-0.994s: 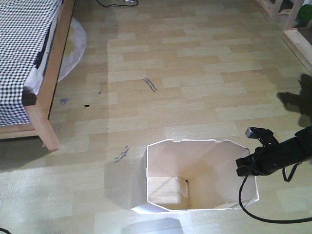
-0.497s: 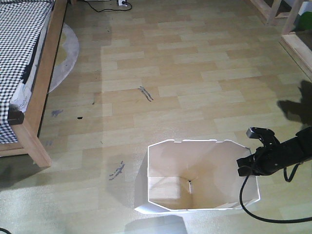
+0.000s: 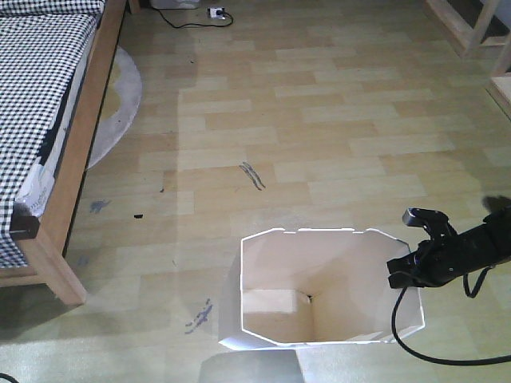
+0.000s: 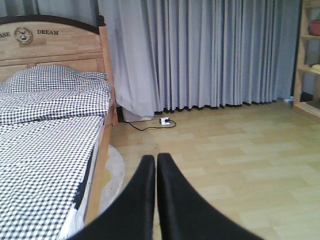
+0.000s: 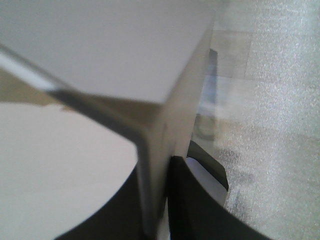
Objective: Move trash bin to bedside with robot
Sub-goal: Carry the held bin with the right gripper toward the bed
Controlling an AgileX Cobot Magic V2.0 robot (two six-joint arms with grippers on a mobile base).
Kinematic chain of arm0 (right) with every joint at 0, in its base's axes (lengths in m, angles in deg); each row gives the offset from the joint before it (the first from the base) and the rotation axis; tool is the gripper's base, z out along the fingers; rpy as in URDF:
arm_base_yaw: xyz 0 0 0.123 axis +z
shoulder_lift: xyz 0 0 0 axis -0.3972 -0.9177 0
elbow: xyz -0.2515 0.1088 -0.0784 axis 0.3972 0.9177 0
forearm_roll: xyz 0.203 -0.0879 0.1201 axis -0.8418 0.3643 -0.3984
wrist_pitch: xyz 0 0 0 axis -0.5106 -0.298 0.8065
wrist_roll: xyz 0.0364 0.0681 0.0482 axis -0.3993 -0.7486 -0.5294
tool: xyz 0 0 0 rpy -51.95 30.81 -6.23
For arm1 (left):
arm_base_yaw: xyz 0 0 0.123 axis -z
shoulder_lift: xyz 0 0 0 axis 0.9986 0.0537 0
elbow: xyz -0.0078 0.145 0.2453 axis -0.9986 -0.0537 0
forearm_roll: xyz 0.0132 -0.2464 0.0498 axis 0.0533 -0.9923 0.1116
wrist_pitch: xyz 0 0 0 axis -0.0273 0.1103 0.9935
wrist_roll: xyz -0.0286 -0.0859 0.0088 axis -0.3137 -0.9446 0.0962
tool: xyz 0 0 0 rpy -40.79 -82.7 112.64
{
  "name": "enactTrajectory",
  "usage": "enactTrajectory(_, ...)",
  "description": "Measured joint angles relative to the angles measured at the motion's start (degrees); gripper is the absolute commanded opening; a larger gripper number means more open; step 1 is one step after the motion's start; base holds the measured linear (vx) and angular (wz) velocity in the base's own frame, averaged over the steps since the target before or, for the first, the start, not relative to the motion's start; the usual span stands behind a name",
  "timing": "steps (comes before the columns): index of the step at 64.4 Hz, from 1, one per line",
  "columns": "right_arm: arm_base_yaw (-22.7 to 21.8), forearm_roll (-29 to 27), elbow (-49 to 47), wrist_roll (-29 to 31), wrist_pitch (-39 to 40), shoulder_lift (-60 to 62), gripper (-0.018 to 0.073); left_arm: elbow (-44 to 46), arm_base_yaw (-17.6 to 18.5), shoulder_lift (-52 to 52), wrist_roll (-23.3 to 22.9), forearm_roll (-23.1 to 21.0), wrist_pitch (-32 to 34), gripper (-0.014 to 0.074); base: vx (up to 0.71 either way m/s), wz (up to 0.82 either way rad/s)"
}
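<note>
The white trash bin [image 3: 279, 267] stands open and empty on the wooden floor, low in the front view. My right gripper [image 3: 402, 274], on a slender black arm, is shut on the bin's right wall at the rim. The right wrist view shows that thin wall [image 5: 100, 50] pinched between my right gripper's [image 5: 162, 167] fingers. The bed [image 3: 48, 120], with checked bedding and a light wooden frame, lies at the left, roughly a bin's width from the bin. My left gripper [image 4: 156, 161] is shut on nothing, facing along the bed [image 4: 45, 130].
A round grey rug [image 3: 120, 88] pokes out from under the bed. A power strip with its cable [image 3: 211, 13] lies at the far wall below grey curtains [image 4: 210, 55]. Wooden furniture [image 3: 471, 24] stands far right. A black cable [image 3: 415, 343] hangs from the right arm.
The floor marks and bed have slid down the front view, while the bin and the right gripper keep their place in it. The grip on the bin wall is unchanged.
</note>
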State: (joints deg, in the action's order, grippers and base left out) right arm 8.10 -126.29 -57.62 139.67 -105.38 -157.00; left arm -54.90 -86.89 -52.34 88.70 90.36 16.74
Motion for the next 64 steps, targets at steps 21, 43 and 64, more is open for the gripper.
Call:
enactTrajectory(21, 0.0, 0.0, 0.0, 0.0, -0.1, 0.0, -0.0005, 0.0, 0.0, 0.0, 0.0, 0.0, 0.0, -0.0006, 0.31, 0.09)
enactTrajectory(43, 0.0, 0.0, 0.0, 0.0, -0.1, 0.0, -0.0005, 0.0, 0.0, 0.0, 0.0, 0.0, 0.0, -0.0006, 0.32, 0.03)
enactTrajectory(64, 0.0, 0.0, 0.0, 0.0, -0.1, 0.0, -0.0005, 0.0, 0.0, 0.0, 0.0, 0.0, 0.0, -0.0006, 0.33, -0.06)
